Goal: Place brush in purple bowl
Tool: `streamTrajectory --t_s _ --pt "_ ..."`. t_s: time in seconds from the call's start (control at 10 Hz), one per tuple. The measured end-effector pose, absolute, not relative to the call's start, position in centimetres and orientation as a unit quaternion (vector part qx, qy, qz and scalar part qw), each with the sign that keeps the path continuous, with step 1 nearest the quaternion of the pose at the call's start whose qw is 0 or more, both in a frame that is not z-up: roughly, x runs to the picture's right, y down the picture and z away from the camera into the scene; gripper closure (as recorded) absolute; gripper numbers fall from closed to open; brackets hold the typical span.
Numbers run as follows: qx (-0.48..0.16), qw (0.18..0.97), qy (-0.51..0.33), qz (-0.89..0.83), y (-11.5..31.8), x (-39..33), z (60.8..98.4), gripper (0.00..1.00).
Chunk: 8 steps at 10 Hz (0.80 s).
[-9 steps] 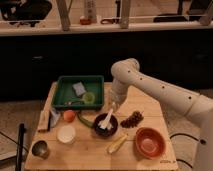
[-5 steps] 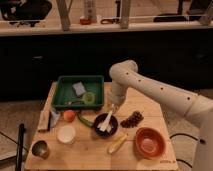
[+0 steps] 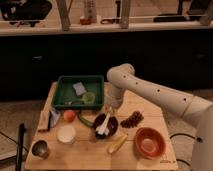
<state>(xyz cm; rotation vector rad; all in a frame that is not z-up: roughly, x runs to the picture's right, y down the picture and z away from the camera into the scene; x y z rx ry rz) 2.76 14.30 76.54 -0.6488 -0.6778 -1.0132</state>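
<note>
A dim room is seen, with dark cabinets and a pale counter behind, and up front a wooden table (image 3: 80, 156) crowded with small things. At the back left of it a green tray (image 3: 62, 92) is set, with a grey-blue sponge (image 3: 80, 88) and a small green round item (image 3: 89, 97) inside. The white arm (image 3: 150, 92) is brought in from the right, bent at its elbow above the table and turned downward, and the gripper (image 3: 108, 108) is found low over the table, just behind the back rim of the purple bowl (image 3: 113, 128). The gripper is closed, but contact with the handle cannot be made out. The brush (image 3: 103, 126) is seen inside the purple bowl, white against the dark interior, tilted, its thin end pointed up toward the gripper and its wider end laid at the bowl's front left rim. Just right of the bowl a dark reddish cluster (image 3: 132, 119) is spotted; further to the front right the orange bowl (image 3: 149, 142) is placed, with a pale yellow oblong item (image 3: 117, 144) between the two bowls. To the left, a white cup (image 3: 66, 134), a small orange ball (image 3: 69, 115) and a metal cup (image 3: 40, 148) are noted.
</note>
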Motion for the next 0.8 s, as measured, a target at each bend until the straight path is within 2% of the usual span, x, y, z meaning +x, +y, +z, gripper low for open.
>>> streamTrajectory --t_s 0.2,0.8 --pt "-0.301 0.769 -0.316 -0.468 14.7 2.5 76.7 0.98" --pt "-0.316 0.764 -0.331 -0.455 15.7 2.7 77.6 0.39"
